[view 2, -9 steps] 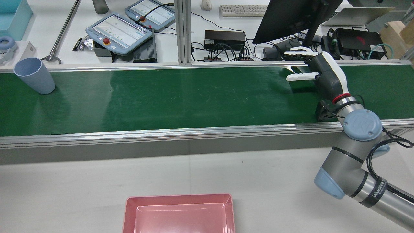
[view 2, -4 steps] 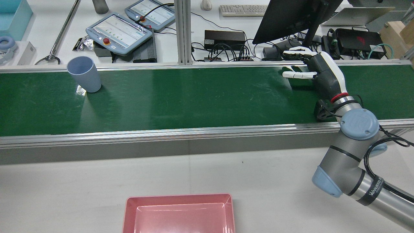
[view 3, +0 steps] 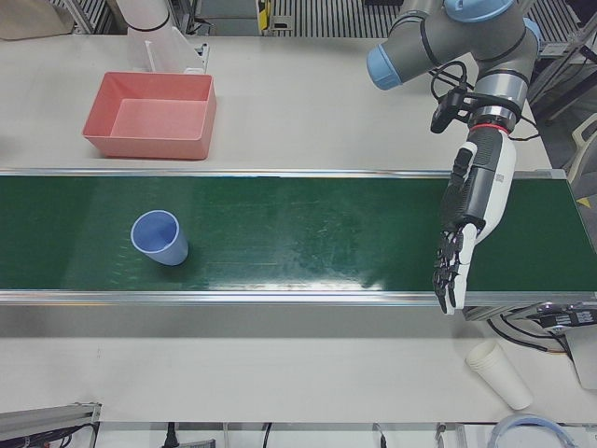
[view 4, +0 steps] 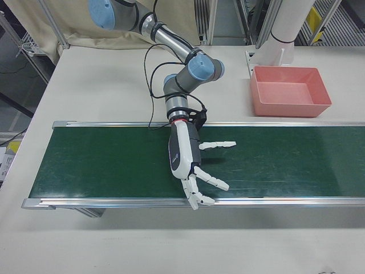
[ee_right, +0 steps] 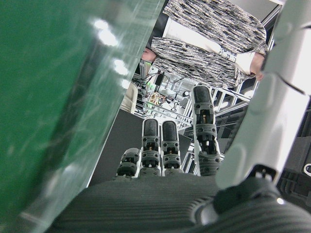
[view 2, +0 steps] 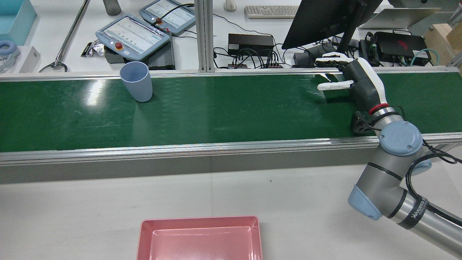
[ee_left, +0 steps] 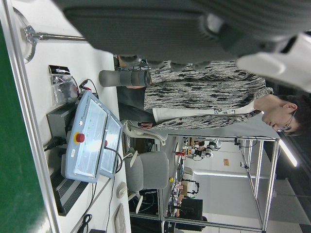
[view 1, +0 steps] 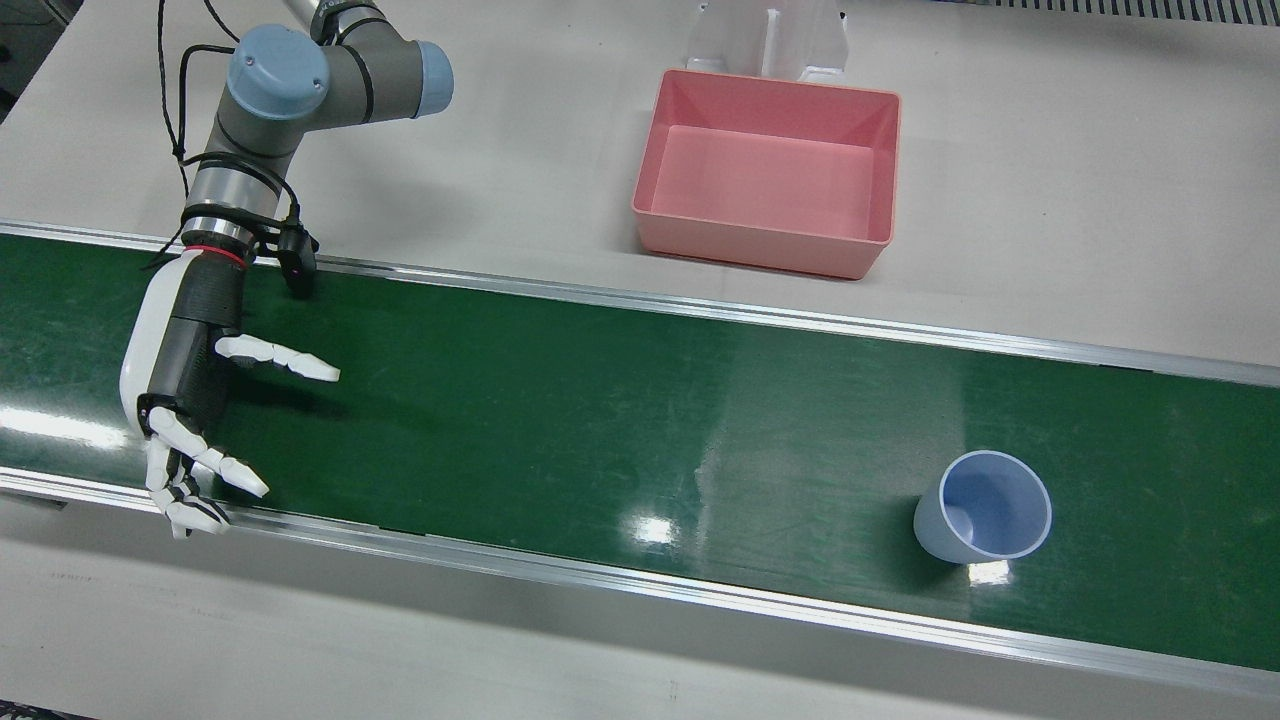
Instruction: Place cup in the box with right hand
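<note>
A light blue cup [view 2: 136, 82] stands upright on the green belt [view 2: 231, 112], near its far edge. It also shows in the front view [view 1: 975, 520] and the left-front view [view 3: 159, 238]. My right hand [view 2: 355, 81] is open above the belt, far to the cup's right in the rear view, and holds nothing. It shows too in the front view [view 1: 190, 390] and the right-front view [view 4: 185, 154]. My left hand [view 3: 471, 210] is open and empty over the belt, seen only in the left-front view. The pink box [view 2: 200, 221] is empty on the white table [view 1: 760, 245].
Two teach pendants [view 2: 131, 36], a monitor [view 2: 325, 18] and cables sit behind the belt's far rail. Stacked paper cups [view 3: 499, 373] lie on the table by the belt's end. A person in a patterned top [ee_left: 204, 102] stands beyond the station.
The cup has travelled to the right along the belt in the rear view, from the far left edge toward the middle. The right hand has shifted only slightly.
</note>
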Robot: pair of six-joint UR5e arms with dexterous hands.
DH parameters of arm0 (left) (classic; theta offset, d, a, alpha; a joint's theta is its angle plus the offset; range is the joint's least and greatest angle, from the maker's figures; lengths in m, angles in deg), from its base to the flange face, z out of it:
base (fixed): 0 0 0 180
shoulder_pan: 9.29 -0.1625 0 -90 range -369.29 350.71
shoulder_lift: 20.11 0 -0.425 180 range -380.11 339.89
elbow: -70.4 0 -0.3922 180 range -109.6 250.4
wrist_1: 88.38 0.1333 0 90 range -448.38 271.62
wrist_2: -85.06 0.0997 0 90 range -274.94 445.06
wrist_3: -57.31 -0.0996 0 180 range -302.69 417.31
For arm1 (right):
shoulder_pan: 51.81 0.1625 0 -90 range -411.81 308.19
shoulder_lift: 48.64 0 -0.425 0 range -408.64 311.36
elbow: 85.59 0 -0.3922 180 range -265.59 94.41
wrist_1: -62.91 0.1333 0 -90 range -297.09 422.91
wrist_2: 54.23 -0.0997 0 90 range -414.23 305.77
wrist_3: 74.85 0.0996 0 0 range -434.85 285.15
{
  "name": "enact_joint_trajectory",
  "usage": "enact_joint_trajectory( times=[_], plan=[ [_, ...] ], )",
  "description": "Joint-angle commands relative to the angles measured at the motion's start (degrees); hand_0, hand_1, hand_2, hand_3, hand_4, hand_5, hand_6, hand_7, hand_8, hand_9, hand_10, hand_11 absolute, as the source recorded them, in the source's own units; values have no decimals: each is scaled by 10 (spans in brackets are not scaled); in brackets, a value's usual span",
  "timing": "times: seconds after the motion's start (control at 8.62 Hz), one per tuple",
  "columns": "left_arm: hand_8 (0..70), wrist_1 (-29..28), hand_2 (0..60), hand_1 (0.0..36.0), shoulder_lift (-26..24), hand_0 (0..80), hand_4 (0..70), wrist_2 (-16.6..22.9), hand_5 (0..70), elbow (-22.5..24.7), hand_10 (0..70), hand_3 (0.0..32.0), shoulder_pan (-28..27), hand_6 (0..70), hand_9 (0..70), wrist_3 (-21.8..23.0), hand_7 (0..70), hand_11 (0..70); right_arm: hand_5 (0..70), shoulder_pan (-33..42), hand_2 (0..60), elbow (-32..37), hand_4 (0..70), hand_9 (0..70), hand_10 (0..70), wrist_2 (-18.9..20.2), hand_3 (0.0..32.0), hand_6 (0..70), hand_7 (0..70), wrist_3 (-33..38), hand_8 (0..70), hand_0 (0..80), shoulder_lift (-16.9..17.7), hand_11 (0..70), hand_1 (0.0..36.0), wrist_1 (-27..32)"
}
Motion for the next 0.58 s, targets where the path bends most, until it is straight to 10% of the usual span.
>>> enact_joint_trajectory(
  times=[0.0,0.12,0.35,0.46],
  plan=[
    [0,-1,0,0,0,0,0,0,0,0,0,0,0,0,0,0,0,0,68,0,95,0,246,271,73,-3,0,96,361,-3,167,520,0,120,148,0],
    [0,0,0,0,0,0,0,0,0,0,0,0,1,0,0,0,0,0,68,0,162,0,227,274,75,-3,0,96,360,-4,169,510,-1,122,168,0],
    [0,0,0,0,0,0,0,0,0,0,0,0,0,0,0,1,0,0,69,0,32,0,281,276,76,-4,0,96,362,-4,170,530,-2,124,134,0],
    [0,0,0,0,0,0,0,0,0,0,0,0,0,0,0,0,0,0,70,0,98,0,261,276,75,-3,0,97,363,-5,171,526,-5,123,158,0]
  ],
)
